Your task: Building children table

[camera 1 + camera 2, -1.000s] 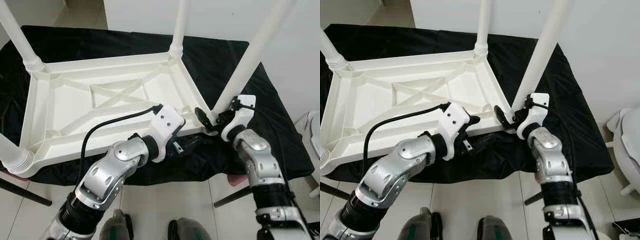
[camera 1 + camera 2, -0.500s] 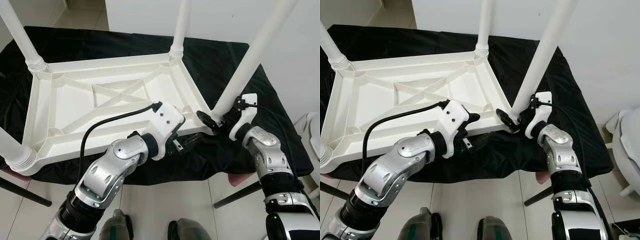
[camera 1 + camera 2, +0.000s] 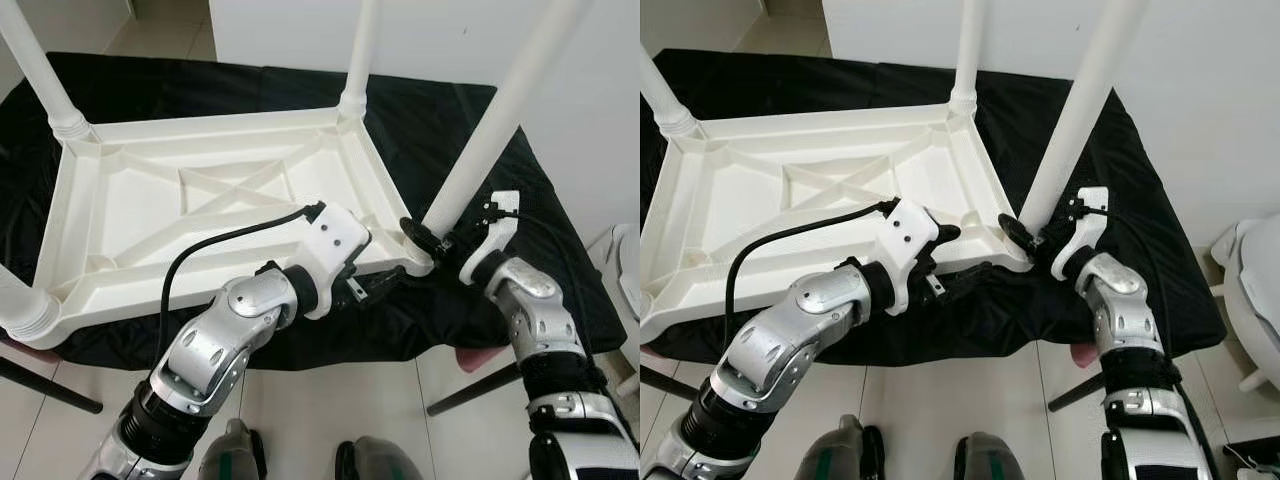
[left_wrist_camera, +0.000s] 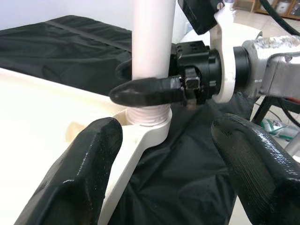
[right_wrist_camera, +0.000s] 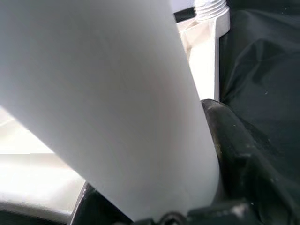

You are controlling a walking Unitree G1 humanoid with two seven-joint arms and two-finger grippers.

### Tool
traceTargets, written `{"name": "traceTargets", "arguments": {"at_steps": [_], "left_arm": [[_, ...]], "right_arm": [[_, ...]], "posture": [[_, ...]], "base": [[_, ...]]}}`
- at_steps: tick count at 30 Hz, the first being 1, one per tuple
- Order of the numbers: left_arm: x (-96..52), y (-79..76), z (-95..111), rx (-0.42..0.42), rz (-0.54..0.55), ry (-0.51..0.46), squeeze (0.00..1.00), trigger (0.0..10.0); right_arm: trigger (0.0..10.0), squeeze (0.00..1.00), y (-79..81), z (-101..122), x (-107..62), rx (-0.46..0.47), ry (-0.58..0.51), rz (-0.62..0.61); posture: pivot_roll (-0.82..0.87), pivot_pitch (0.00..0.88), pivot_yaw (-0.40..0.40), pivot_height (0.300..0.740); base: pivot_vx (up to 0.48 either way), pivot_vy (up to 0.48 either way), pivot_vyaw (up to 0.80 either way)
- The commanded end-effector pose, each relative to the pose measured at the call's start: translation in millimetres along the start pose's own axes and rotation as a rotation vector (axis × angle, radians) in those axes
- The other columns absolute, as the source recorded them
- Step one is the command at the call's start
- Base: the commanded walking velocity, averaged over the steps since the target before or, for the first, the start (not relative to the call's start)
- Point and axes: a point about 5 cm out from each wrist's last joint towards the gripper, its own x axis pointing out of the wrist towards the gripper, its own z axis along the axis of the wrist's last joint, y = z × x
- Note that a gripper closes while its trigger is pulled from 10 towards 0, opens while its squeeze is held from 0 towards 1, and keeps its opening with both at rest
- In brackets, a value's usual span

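The white plastic tabletop lay upside down on a black cloth spread over a work surface, its ribbed underside facing up so the leg sockets could be reached; legs stood in the corners at about ten o'clock and twelve o'clock, and a third socket with its leg showed at about eight o'clock. The leg in hand rose from the corner at about three o'clock, leaning away toward one o'clock rather than standing plumb; I judged it was not yet fully seated. The right gripper was clamped round this leg just above its threaded collar — low down, presumably so that turning or pushing there would drive the foot into the socket without bending the long tube; in the left wrist view one black finger crossed the front of the tube. The left gripper sat at the tabletop's near edge, just beside that same corner, its fingers spread wide with nothing between them — likely placed to steady the top; whether it touched the rim I could not tell.
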Motion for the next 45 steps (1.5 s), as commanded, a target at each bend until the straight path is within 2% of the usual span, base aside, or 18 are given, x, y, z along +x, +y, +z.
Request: {"name": "traceTargets", "arguments": {"at_steps": [1,5,11,16,18,19,20,23,26,38,39,45], "left_arm": [[1.6,-2.6,-1.1,0.002,-0.021,0.004,0.00,10.0],[1.8,-3.7,-1.4,0.000,-0.024,0.004,0.00,10.0],[3.8,-4.7,-1.5,-0.003,-0.032,0.002,0.00,10.0],[4.7,-5.3,-1.5,-0.002,-0.033,0.002,0.00,10.0],[8.0,-3.9,-1.2,0.003,-0.039,-0.004,0.00,10.0],[8.0,-3.9,-1.2,0.003,-0.039,-0.004,0.00,10.0],[9.7,-2.5,-0.1,0.004,-0.042,-0.011,0.00,10.0],[9.5,-1.9,0.2,0.005,-0.043,-0.013,0.00,10.0],[9.1,-1.7,-0.2,0.007,-0.044,-0.011,0.00,10.0],[7.5,-1.2,-2.4,0.009,-0.050,-0.004,0.00,10.0],[7.5,-0.6,-3.5,0.012,-0.052,0.001,0.00,10.0],[6.9,0.1,-4.2,0.014,-0.054,0.004,0.00,10.0]], "right_arm": [[10.0,0.00,9.1,-5.6,1.8,0.008,0.031,-0.018],[10.0,0.00,10.5,-6.3,1.2,0.000,0.036,-0.068],[10.0,0.00,15.0,-1.9,-0.4,0.021,0.017,-0.231],[10.0,0.00,15.3,-0.7,-1.7,0.022,0.015,-0.249],[10.0,0.00,35.6,4.3,0.8,0.013,-0.008,-0.446],[10.0,0.00,35.6,4.3,0.8,0.013,-0.008,-0.446],[10.0,0.00,50.0,2.3,-0.1,0.036,0.012,-0.586],[10.0,0.00,57.4,-3.8,0.3,0.064,0.053,-0.622],[10.0,0.00,61.1,-4.7,2.2,0.066,0.063,-0.607],[10.0,0.00,62.6,0.5,1.7,0.080,0.051,-0.615],[10.0,1.00,60.4,1.9,1.0,0.083,0.040,-0.612],[10.0,1.00,56.8,2.9,0.6,0.094,0.029,-0.587]], "posture": [[-0.14,0.062,-0.020,0.740],[-0.14,0.066,-0.021,0.740],[-0.16,0.070,-0.020,0.740],[-0.16,0.072,-0.022,0.740],[-0.18,0.064,-0.024,0.740],[-0.18,0.064,-0.024,0.740],[-0.18,0.062,-0.020,0.740],[-0.18,0.060,-0.020,0.740],[-0.18,0.060,-0.020,0.740],[-0.18,0.053,-0.011,0.740],[-0.17,0.049,-0.007,0.740],[-0.17,0.043,-0.004,0.740]], "base": [[0.000,0.000,0.00],[0.000,0.000,0.00],[0.000,0.000,0.00],[0.000,0.000,0.00],[0.000,0.000,0.00],[0.000,0.000,0.00],[0.000,0.000,0.00],[0.000,0.000,0.00],[0.000,0.000,0.00],[0.000,0.000,0.00],[0.000,0.000,0.00],[0.000,0.000,0.00]]}}
